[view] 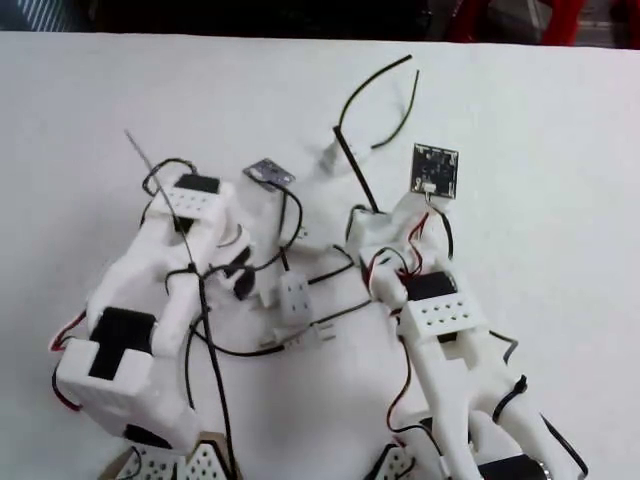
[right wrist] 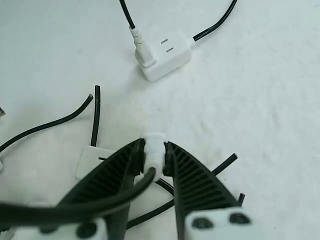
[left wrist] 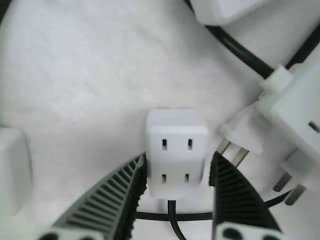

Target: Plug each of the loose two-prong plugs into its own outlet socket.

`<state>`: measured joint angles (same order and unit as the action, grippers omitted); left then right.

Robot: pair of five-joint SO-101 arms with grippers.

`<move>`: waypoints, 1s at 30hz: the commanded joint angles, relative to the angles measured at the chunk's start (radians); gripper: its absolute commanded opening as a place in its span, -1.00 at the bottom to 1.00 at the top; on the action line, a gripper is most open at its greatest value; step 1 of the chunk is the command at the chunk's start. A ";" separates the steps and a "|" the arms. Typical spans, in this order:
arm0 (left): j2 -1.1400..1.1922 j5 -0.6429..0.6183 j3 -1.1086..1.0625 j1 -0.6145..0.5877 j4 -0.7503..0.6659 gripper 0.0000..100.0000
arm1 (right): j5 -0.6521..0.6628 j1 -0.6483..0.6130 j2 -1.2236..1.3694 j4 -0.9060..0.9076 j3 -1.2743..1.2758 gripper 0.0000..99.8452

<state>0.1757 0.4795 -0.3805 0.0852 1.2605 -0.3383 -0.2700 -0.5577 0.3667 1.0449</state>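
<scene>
In the left wrist view a white outlet block [left wrist: 176, 145] with two pairs of slots sits between the fingers of my left gripper [left wrist: 177, 162], which is shut on its sides. A white two-prong plug [left wrist: 295, 110] lies just beside it, prongs bare. In the high view this block [view: 295, 297] lies mostly hidden under the left gripper [view: 240, 268]. My right gripper [right wrist: 154, 146] is shut on a small white plug [right wrist: 154, 152] with a black cable, held just above the table. A second white outlet [right wrist: 165, 52] lies ahead of it, one plug in its side.
Black cables [view: 350, 100] loop over the white table [view: 540, 130]. Two small circuit boards [view: 435, 168] [view: 268, 173] are mounted on my arms. More loose white plugs [view: 305, 338] rest between the arms. A flat white piece [right wrist: 90, 161] lies under the right gripper's cable.
</scene>
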 commanded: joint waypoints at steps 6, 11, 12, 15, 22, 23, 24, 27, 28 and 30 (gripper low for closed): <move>-0.018 -0.101 0.175 0.027 0.147 -0.45 | 0.012 -0.005 -0.002 -0.013 -0.031 -0.97; -0.162 -0.161 0.160 0.010 0.175 -0.50 | 0.012 -0.005 -0.004 -0.012 -0.031 -0.97; -0.217 -0.167 0.135 0.005 0.172 -0.51 | 0.012 -0.005 -0.007 -0.012 -0.031 -0.97; -0.394 -0.173 0.037 -0.015 0.146 -0.50 | 0.012 -0.007 -0.012 0.001 -0.029 -0.97; -0.748 -0.328 -0.278 -0.226 -0.051 -0.50 | 0.098 -0.101 -0.013 0.018 -0.031 -0.97; -0.783 -0.351 -0.324 -0.254 -0.086 -0.50 | 0.103 -0.113 -0.013 0.018 -0.031 -0.97; -0.812 -0.373 -0.368 -0.274 -0.123 -0.50 | 0.104 -0.124 -0.013 0.018 -0.031 -0.97; -0.868 -0.440 -0.496 -0.300 -0.235 -0.51 | 0.106 -0.163 -0.013 0.018 -0.037 -0.97; -0.881 -0.460 -0.526 -0.305 -0.270 -0.51 | 0.117 -0.183 -0.013 0.018 -0.038 -0.97; -0.891 -0.489 -0.559 -0.341 -0.319 -0.51 | 0.167 -0.239 -0.013 0.018 -0.044 -0.97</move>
<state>-0.6513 0.0545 -0.8730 -0.2018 1.0610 -0.2232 -0.4434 -0.5577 0.3790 1.0449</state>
